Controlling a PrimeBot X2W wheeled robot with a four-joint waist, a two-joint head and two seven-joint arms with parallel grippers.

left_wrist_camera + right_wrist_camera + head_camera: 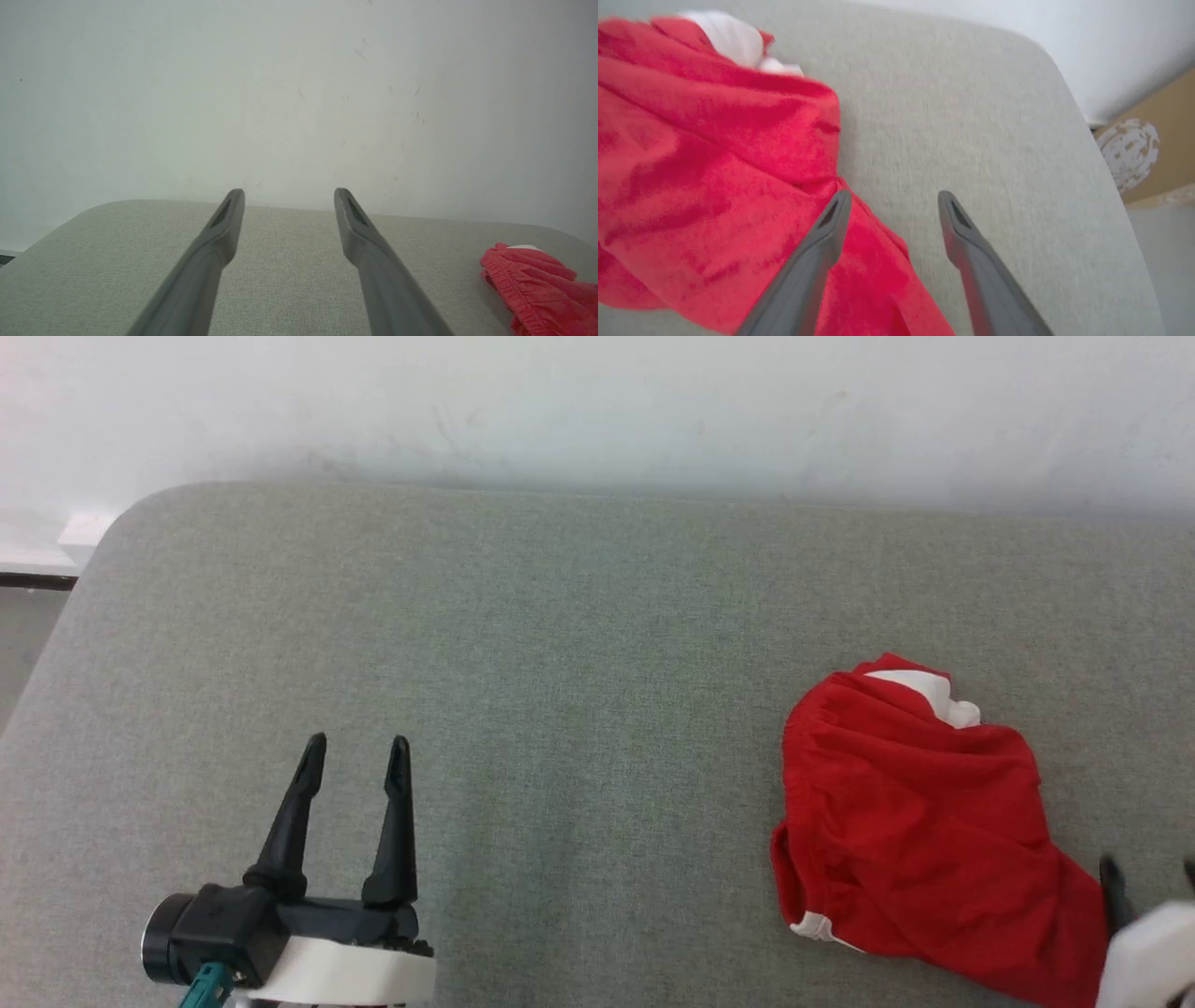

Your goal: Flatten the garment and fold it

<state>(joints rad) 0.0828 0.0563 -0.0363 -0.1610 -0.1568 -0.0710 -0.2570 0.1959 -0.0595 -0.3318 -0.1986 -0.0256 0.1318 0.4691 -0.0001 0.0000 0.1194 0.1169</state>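
- Jaws on both arms stand wide & hold nothing. The left jaws hover over the bare grey-green, cloth-covered counter (560, 663) at the robot's lower left, well apart from the work.
- Right jaws sit at the near right corner of the head view. In the right wrist view one dark finger (808, 270) lies over the edge of the red fabric, the other over bare counter. No cloth is pinched between them.
- Bright red soft athletic shorts w/ white trim (915, 821) lie in a rumpled heap on the right half of the counter, closer to the front edge than to the white wall (597, 401) behind.
- What looks like the gathered elastic waistband faces left. A patch of white shows at the heap's far top & a sliver of white hem at its near left. The legs can't be told apart in the bunching.
- Step in hand, by the look of it: flattening, at its very start. Nothing is spread out, and no fold has been made.
- Next move prob. calls for the right jaws to close on the cloth edge beneath them, and for the left jaws to stay where they are.
- The right arm would then pull to spread the shorts flat. Thin, slippery fabric may drag & re-bunch, so each pinch should take an outer edge, not a wad of layers.
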